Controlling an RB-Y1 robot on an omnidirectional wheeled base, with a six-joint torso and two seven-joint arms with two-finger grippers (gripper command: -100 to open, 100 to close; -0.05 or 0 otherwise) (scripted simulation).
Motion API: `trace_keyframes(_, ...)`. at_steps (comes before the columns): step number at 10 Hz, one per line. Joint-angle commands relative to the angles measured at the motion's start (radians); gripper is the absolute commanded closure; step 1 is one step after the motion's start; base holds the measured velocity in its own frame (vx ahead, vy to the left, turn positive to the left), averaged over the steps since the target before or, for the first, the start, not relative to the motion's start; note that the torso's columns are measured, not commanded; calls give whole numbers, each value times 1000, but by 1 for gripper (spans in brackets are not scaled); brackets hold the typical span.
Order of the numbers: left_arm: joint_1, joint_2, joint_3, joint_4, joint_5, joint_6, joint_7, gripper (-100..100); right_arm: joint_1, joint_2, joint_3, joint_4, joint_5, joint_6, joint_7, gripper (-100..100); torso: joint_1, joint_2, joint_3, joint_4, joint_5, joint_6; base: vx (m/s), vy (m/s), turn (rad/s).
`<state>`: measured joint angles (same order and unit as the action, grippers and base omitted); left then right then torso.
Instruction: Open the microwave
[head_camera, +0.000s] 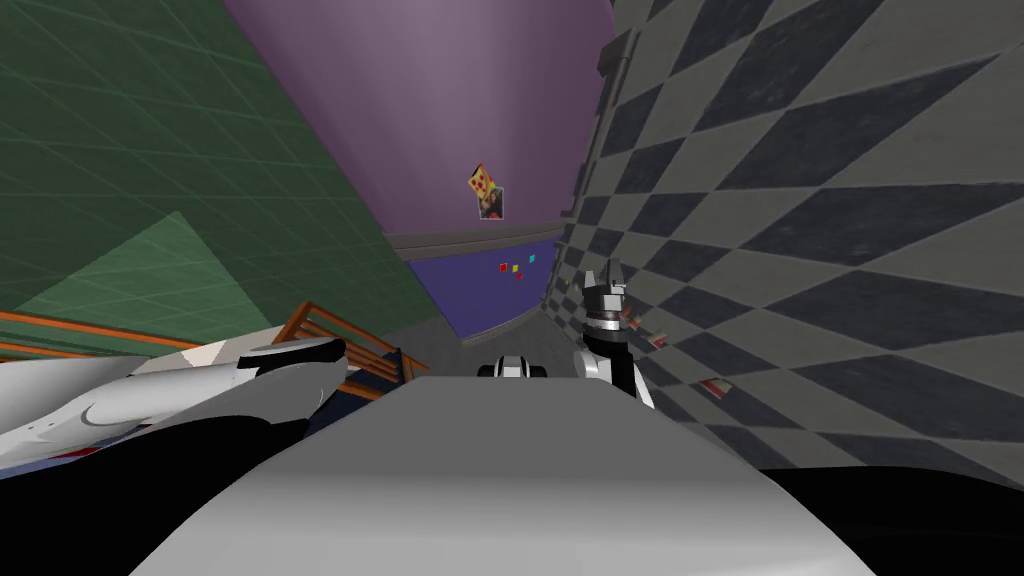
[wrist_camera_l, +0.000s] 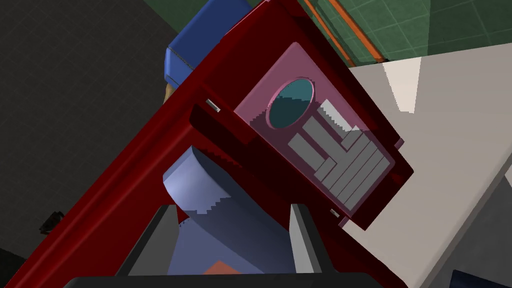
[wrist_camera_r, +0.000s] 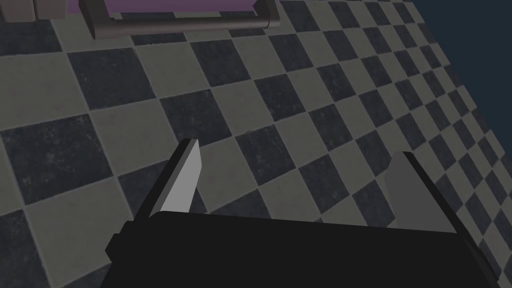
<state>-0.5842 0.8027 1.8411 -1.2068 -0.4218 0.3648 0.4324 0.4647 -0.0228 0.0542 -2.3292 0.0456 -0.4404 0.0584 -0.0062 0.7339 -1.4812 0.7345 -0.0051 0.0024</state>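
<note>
- Between the left gripper's (wrist_camera_l: 232, 207) fingers sits the red microwave's (wrist_camera_l: 115, 210) bluish handle (wrist_camera_l: 200, 185), seemingly clamped.
- Pull steadily in an arc, without twisting.
- Right gripper (wrist_camera_r: 295, 165) idles, fingers wide.

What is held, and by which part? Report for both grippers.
Left gripper shut on the red microwave's bluish handle, fingers pressing its sides near the rounded end. Right gripper open, holding nothing.
</note>
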Motion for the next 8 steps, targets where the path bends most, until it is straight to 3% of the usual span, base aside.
trace_keyframes(1,-21,-10,-57,25,4,0,-2,100,0,0,0,0,0,0,0,0,-1,1,1,0,1,2,-133,-150,-19)
trace_keyframes(2,-25,-16,-88,41,20,5,1,100,0,0,0,0,0,0,0,0,3,-1,0,0,0,0,-113,-100,-6)
trace_keyframes(3,-11,-24,-67,25,31,10,4,100,0,0,0,0,0,0,0,0,3,-2,-1,0,0,1,-56,-44,-9)
trace_keyframes(5,-19,-32,-131,60,72,14,6,100,0,0,0,0,0,0,0,0,4,0,1,1,3,1,-149,-76,-13)
trace_keyframes(6,-19,-32,-136,60,72,14,6,100,0,0,0,0,0,0,0,0,1,3,3,1,3,3,-165,-106,-61)
trace_keyframes(8,-26,-39,-199,93,109,14,6,100,0,0,0,0,0,0,0,0,3,2,2,1,2,-1,-205,-92,-34)
